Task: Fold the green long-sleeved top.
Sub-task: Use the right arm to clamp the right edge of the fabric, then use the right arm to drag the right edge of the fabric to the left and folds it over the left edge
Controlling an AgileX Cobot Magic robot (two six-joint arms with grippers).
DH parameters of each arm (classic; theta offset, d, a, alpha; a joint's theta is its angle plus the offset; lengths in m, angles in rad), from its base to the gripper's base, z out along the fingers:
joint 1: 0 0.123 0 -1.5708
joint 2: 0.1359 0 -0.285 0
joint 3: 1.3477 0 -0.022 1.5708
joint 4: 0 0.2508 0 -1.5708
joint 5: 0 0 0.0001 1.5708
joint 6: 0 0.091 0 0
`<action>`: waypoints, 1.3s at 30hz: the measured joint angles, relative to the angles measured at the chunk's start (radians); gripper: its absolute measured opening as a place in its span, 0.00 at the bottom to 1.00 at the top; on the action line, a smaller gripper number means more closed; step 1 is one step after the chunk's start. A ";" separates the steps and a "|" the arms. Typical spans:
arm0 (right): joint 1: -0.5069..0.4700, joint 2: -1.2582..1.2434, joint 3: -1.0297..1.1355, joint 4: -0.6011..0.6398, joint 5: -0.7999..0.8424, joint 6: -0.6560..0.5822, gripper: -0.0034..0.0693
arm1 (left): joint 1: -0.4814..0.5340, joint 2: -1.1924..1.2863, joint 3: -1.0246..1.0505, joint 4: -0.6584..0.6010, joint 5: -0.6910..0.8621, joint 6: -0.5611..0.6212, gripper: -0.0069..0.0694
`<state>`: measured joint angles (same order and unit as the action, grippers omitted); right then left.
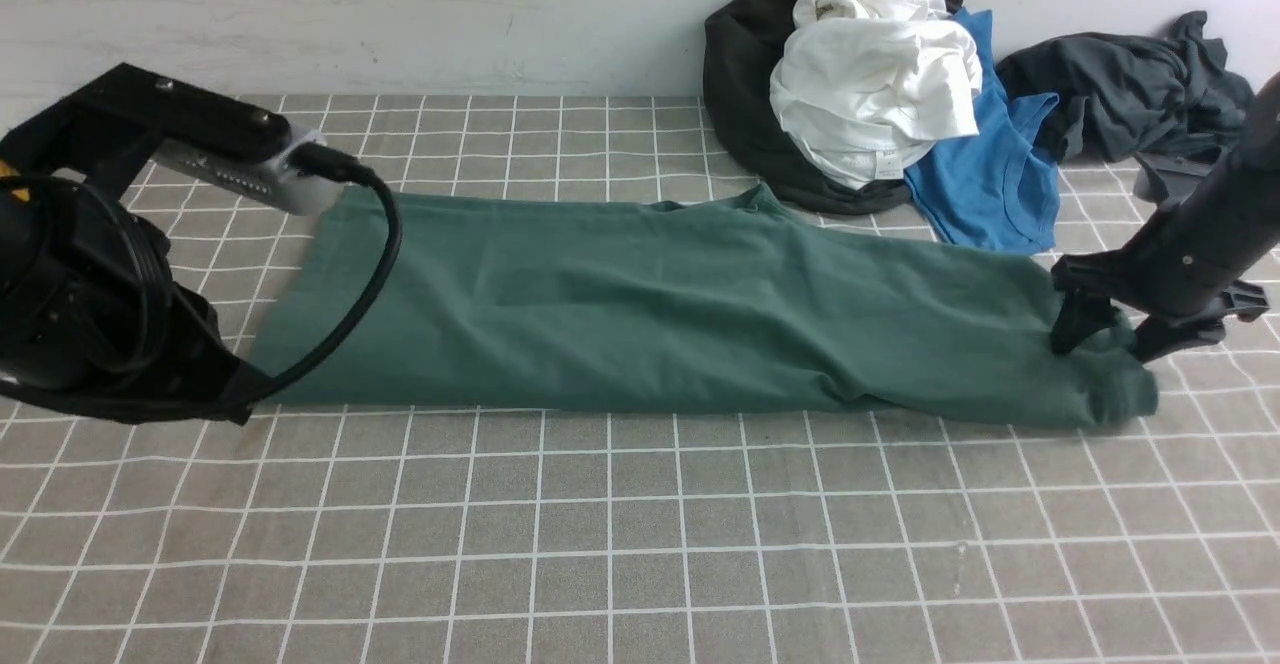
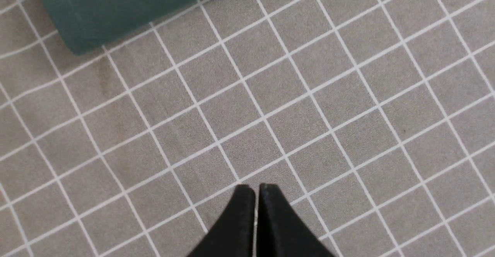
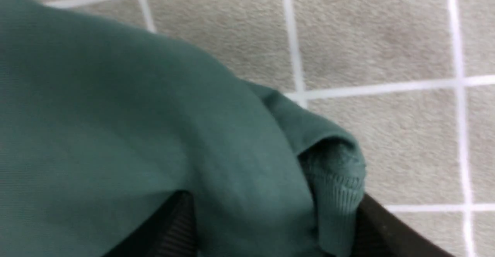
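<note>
Already a long band on the counter [image 1: 640, 544], the green long-sleeved top [image 1: 650, 314] seems to need crosswise folds. Spread right fingers [image 1: 1073, 329] straddle one end; left fingers [image 2: 239, 222], closed empty, hover near the other.

Wide forward front view; wrist views close, downward, at opposite ends of the green top [image 1: 640, 314]

Whole front strip of the desk [image 1: 640, 544] is sitting wide open, loads of room to pass. The green long-sleeved top [image 1: 650, 304] is stretching across the middle, and the clothes pile [image 1: 880, 84] is crowding the back right corner by the wall [image 1: 400, 14].
</note>
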<state>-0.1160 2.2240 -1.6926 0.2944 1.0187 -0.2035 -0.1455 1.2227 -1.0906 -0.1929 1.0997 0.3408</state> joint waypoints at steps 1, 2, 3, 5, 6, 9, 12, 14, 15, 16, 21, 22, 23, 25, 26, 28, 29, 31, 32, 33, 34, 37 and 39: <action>0.000 0.000 0.000 0.019 0.005 -0.011 0.53 | 0.000 -0.003 0.002 0.007 0.000 -0.001 0.08; 0.000 0.000 0.000 0.036 0.012 -0.025 0.44 | 0.000 -0.007 0.003 0.016 0.000 -0.003 0.08; 0.000 -0.004 0.000 0.044 0.027 -0.041 0.34 | 0.000 -0.008 0.005 0.022 0.000 -0.004 0.08; 0.000 -0.017 -0.004 0.038 0.061 -0.077 0.17 | 0.000 -0.012 0.006 0.033 0.000 -0.012 0.08; 0.000 -0.020 -0.005 0.038 0.067 -0.077 0.17 | 0.000 -0.015 0.006 0.034 0.000 -0.013 0.08; -0.001 -0.074 -0.070 -0.109 0.185 -0.101 0.10 | 0.000 -0.031 0.026 0.039 0.001 -0.043 0.08; -0.011 -0.110 -0.147 -0.261 0.212 -0.059 0.10 | 0.000 -0.042 0.058 0.039 0.001 -0.064 0.08; -0.024 -0.132 -0.204 -0.349 0.216 -0.005 0.10 | 0.000 -0.046 0.091 0.039 0.001 -0.074 0.08; -0.029 -0.144 -0.238 -0.368 0.220 0.026 0.10 | 0.000 -0.046 0.105 0.039 -0.001 -0.077 0.08; -0.031 -0.155 -0.273 -0.369 0.224 0.055 0.10 | 0.000 -0.046 0.123 0.039 -0.008 -0.079 0.08; 0.009 -0.186 -0.412 -0.205 0.234 0.135 0.10 | 0.000 -0.046 0.187 0.019 -0.116 -0.082 0.08; 0.046 -0.190 -0.440 -0.125 0.234 0.149 0.10 | 0.000 -0.046 0.192 0.014 -0.143 -0.083 0.08; 0.106 -0.191 -0.456 -0.019 0.234 0.158 0.10 | 0.000 -0.046 0.194 0.006 -0.163 -0.085 0.08; 0.151 -0.188 -0.458 0.039 0.233 0.160 0.10 | 0.000 -0.046 0.194 0.001 -0.166 -0.086 0.08; 0.211 -0.179 -0.459 0.108 0.233 0.159 0.10 | 0.000 -0.046 0.194 -0.008 -0.166 -0.087 0.08; 0.315 -0.146 -0.460 0.172 0.232 0.146 0.10 | 0.000 -0.046 0.194 -0.014 -0.163 -0.087 0.08; 0.366 -0.127 -0.461 0.196 0.226 0.135 0.10 | 0.000 -0.046 0.194 -0.016 -0.162 -0.087 0.08; 0.424 -0.089 -0.461 0.218 0.208 0.127 0.10 | 0.000 -0.046 0.194 -0.017 -0.162 -0.087 0.08; 0.461 -0.071 -0.461 0.225 0.190 0.123 0.10 | 0.000 -0.046 0.194 -0.017 -0.162 -0.088 0.08; 0.532 -0.006 -0.461 0.243 0.137 0.118 0.10 | 0.000 -0.046 0.194 -0.017 -0.162 -0.088 0.08; 0.559 0.020 -0.461 0.249 0.110 0.116 0.10 | 0.000 -0.046 0.194 -0.018 -0.162 -0.088 0.08; 0.629 0.104 -0.467 0.263 -0.005 0.115 0.10 | 0.000 -0.046 0.194 -0.028 -0.162 -0.088 0.08; 0.655 0.148 -0.476 0.284 -0.079 0.116 0.11 | 0.000 -0.046 0.194 -0.035 -0.162 -0.088 0.08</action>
<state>0.5392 2.3718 -2.1689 0.5787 0.9397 -0.0877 -0.1455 1.1770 -0.8968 -0.2280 0.9378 0.2527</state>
